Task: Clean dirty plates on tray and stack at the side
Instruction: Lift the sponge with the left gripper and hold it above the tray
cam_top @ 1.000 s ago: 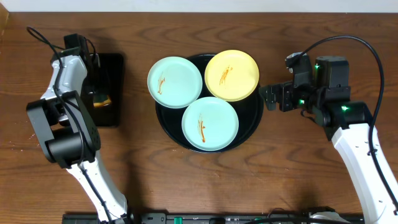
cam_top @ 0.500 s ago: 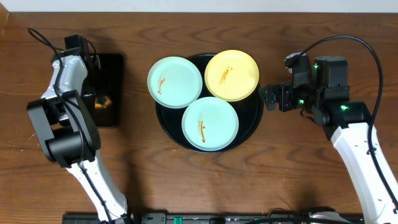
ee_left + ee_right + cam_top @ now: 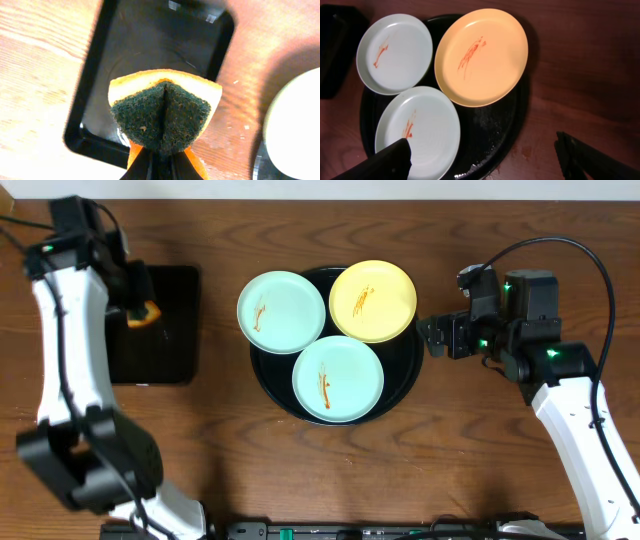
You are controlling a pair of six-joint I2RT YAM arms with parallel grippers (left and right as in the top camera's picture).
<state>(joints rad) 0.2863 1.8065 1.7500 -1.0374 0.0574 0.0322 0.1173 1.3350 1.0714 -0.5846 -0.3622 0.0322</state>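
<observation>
Brown wooden table (image 3: 320,440): carries everything you have below.
Large round glossy black tray (image 3: 400,365): mid-table.
Smaller rectangular black tray (image 3: 160,360): at its 9 o'clock.
Sauce-streaked round plastic plates on the round tray: pale blue-green plate (image 3: 281,311) at 10 o'clock, overhanging the rim; pale yellow plate (image 3: 372,301) at 1; second blue-green plate (image 3: 338,378) at 6.
Your right gripper (image 3: 485,160): at 3 o'clock, jaws spread wide, empty.
Your left gripper (image 3: 160,162): over the rectangular tray, pinching a folded orange sponge (image 3: 165,112) with its green scouring face showing.
</observation>
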